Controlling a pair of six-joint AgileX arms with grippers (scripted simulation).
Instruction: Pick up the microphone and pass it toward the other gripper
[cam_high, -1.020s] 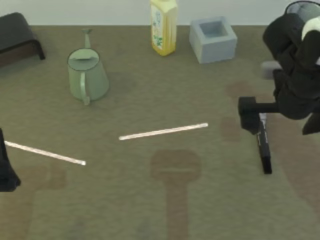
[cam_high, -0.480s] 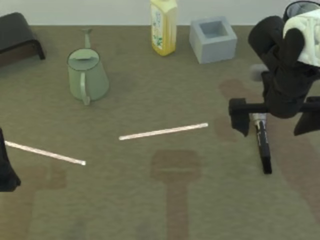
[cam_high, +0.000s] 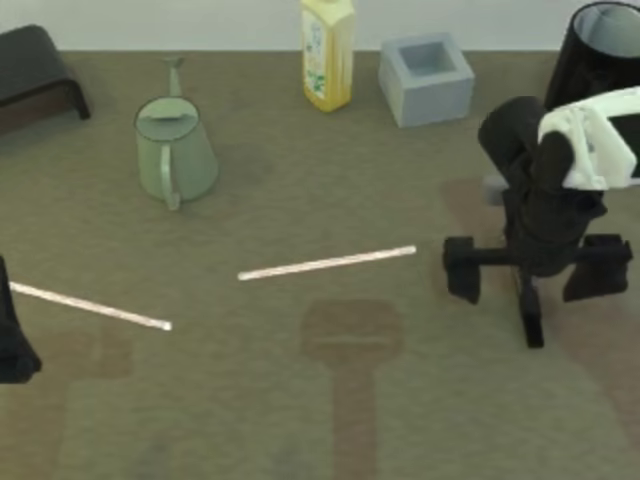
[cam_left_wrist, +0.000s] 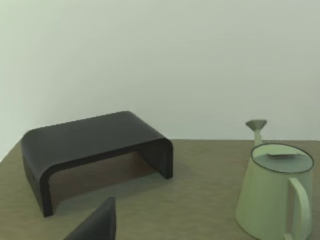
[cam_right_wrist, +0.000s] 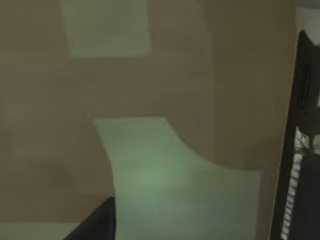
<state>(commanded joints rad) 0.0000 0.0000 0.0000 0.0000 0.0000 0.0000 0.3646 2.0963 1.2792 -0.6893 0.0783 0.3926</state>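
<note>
- Two arms are seen in the top view: the right arm is at work over the right side of the bench (cam_high: 300, 420), and the left arm is parked at the left edge, where only a dark part of it is cut off by the frame.
- The right end effector (cam_high: 530, 268) is held spread wide above the bench, one finger (cam_high: 462, 270) to the left and the other to the right of the microphone (cam_high: 529, 310).
- The microphone is laid on the bench at the right side; only the lower part of its black handle is seen below the arm, while its head is hidden under the arm's dark body.
- Whether the fingers touch the handle cannot be told from above.
- In the right wrist view, a dark strip at the frame's edge (cam_right_wrist: 302, 150) is shown, probably the microphone, cut off and hard to make out.
- The left end effector is seen only as one dark fingertip (cam_left_wrist: 97, 225) in the left wrist view; its state cannot be told.
- A black stand (cam_left_wrist: 95, 145) and a green watering can (cam_left_wrist: 275, 195) are shown there, the can cut off by the frame.
- Two thin white rods (cam_high: 327, 263) are laid on the bench, well apart from the microphone.
</note>
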